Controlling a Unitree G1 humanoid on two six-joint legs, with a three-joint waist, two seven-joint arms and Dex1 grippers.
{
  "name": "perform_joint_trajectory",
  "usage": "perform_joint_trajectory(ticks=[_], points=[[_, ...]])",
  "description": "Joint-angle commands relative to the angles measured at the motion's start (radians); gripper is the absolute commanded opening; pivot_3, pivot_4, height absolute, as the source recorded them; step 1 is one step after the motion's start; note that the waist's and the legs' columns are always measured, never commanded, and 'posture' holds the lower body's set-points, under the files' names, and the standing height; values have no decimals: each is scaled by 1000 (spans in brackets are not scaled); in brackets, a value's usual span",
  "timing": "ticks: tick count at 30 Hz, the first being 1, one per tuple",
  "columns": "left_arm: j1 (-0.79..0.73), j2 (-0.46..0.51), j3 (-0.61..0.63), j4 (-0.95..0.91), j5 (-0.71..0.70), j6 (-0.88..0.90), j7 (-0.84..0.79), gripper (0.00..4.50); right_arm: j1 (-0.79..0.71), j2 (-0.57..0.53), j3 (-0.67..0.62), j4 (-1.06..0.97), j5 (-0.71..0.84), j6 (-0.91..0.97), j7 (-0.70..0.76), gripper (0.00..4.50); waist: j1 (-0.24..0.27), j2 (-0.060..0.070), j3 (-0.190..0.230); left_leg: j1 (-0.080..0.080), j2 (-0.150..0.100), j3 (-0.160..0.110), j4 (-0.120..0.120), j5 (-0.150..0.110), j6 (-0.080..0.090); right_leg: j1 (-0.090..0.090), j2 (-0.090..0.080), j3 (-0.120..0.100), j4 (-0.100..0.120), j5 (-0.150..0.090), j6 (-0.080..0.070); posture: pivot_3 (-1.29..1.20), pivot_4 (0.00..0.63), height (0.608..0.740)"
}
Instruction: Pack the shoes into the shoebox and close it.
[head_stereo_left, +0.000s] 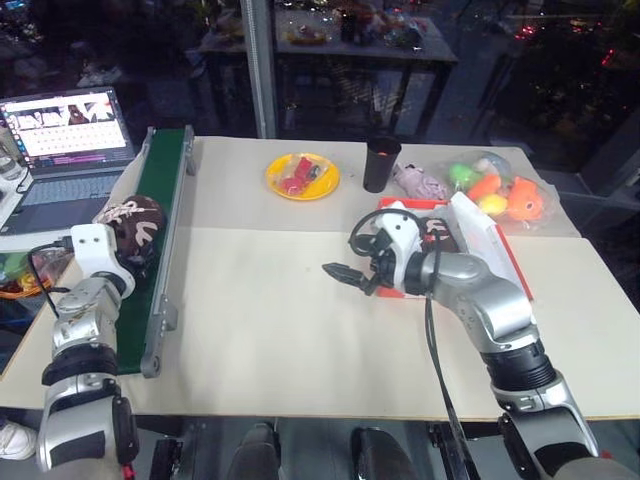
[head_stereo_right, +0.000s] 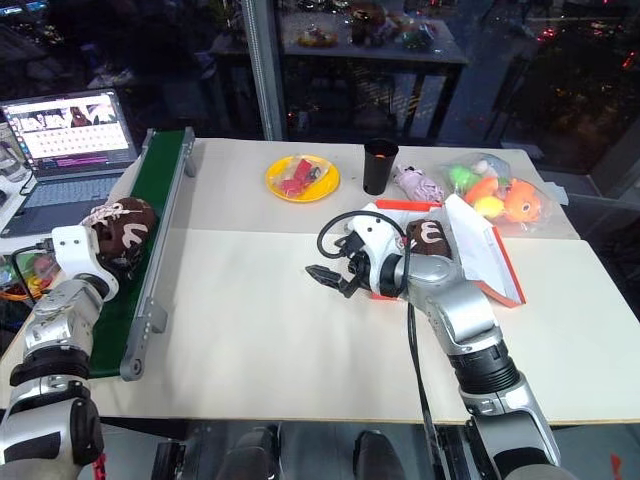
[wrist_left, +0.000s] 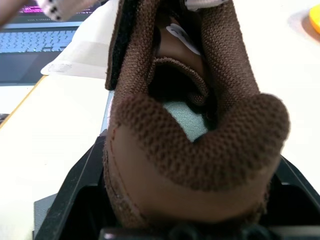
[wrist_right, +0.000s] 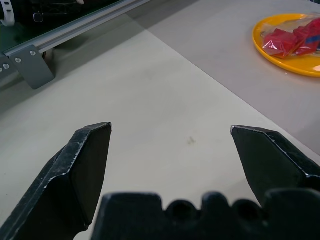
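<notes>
While left gripper (wrist_left: 190, 220) clamps heel of 1 brown shoe (head_stereo_left: 135, 225) on green conveyor (head_stereo_left: 160, 250) at table's 9 o'clock edge, right gripper (wrist_right: 170, 145) hangs wide open, empty, over table centre. Second shoe (head_stereo_right: 428, 238) lies inside orange-red shoebox (head_stereo_left: 500, 250), 3 o'clock of right gripper, lid up.

This looks like a robotics lab or test room: a plain cream table (head_stereo_left: 300, 330) carries a green conveyor belt (head_stereo_left: 160, 240) along one side, with an open laptop (head_stereo_left: 65, 130) running beside it. Props sit at the back, a yellow plate (head_stereo_left: 303, 177), a black cup (head_stereo_left: 381, 163) and a bag of toys (head_stereo_left: 495, 190). Behind, a dark glass wall and another cluttered table (head_stereo_left: 330, 40).
</notes>
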Motion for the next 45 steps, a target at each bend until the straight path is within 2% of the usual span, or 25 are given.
perform_joint_trajectory(ticks=[1,3,8,12,16,24,27,32,34,35,36,37,41,45], points=[[-112,-32,-27,-190,-63,20,-47,2619,-55,50,-112,-44,75,31,-38,4500,3,-2,1,-1,0,0,0,0,0,0,0,0,0,0,-1,0,150,736],[-159,-72,-51,-302,-103,67,-62,2619,-90,121,-208,-32,163,72,-85,4500,2,-6,4,-4,0,0,0,0,0,-2,0,0,-1,1,-1,0,150,736],[-227,-196,-150,-535,-201,218,-99,2619,-238,292,-497,59,416,142,-292,4500,-4,-7,4,-8,0,-1,5,1,-1,-3,0,-1,-1,2,0,0,150,736],[-244,-279,-246,-654,-239,318,-119,2619,-331,347,-662,148,575,160,-465,4500,-10,-7,4,-7,0,-1,5,1,0,-2,0,-1,0,3,1,0,150,736],[-255,-340,-326,-733,-282,408,-155,2619,-366,343,-742,204,672,159,-576,4500,-19,-6,4,-7,0,-1,6,0,0,-2,0,0,0,3,0,0,150,736],[-268,-385,-348,-764,-306,460,-163,2619,-344,330,-733,195,724,146,-667,4500,-41,-2,6,-7,0,-1,6,-1,3,-3,1,1,1,3,1,0,150,736],[-269,-383,-351,-758,-302,459,-169,2619,-336,335,-724,173,736,139,-690,3794,-40,-2,6,-7,0,-2,7,-1,3,-2,1,1,0,2,1,0,150,736],[-268,-374,-339,-732,-291,455,-160,2619,-339,337,-710,148,758,120,-720,2001,-35,-2,6,-8,0,-2,7,-1,3,-2,1,1,0,2,1,0,150,736],[-265,-375,-309,-724,-309,459,-149,3618,-350,325,-711,157,749,104,-725,1345,-33,-2,6,-8,0,-2,7,-1,3,-2,1,1,0,2,1,0,150,736],[-263,-373,-296,-724,-317,462,-146,3875,-352,315,-709,159,740,98,-725,1053,-32,-2,6,-8,0,-2,8,-1,3,-2,1,1,0,2,1,0,150,736],[-259,-363,-287,-726,-318,461,-146,4316,-355,288,-698,165,708,86,-715,714,-31,-2,6,-8,0,-2,8,-1,3,-2,1,1,0,2,1,0,150,736],[-257,-354,-281,-728,-315,460,-143,4500,-357,262,-687,171,680,76,-702,474,-31,-2,6,-8,0,-2,8,-1,3,-2,1,1,0,2,1,0,150,736],[-249,-308,-236,-713,-294,450,-103,4500,-379,122,-655,245,574,26,-628,389,-27,-2,6,-8,0,-2,8,-1,3,-2,1,1,-1,2,1,0,150,736],[-231,-244,-207,-661,-222,416,-45,4500,-339,-112,-429,307,292,-44,-458,386,-27,-1,7,-8,-1,-2,7,-1,3,-3,0,1,-1,2,1,0,150,736]])
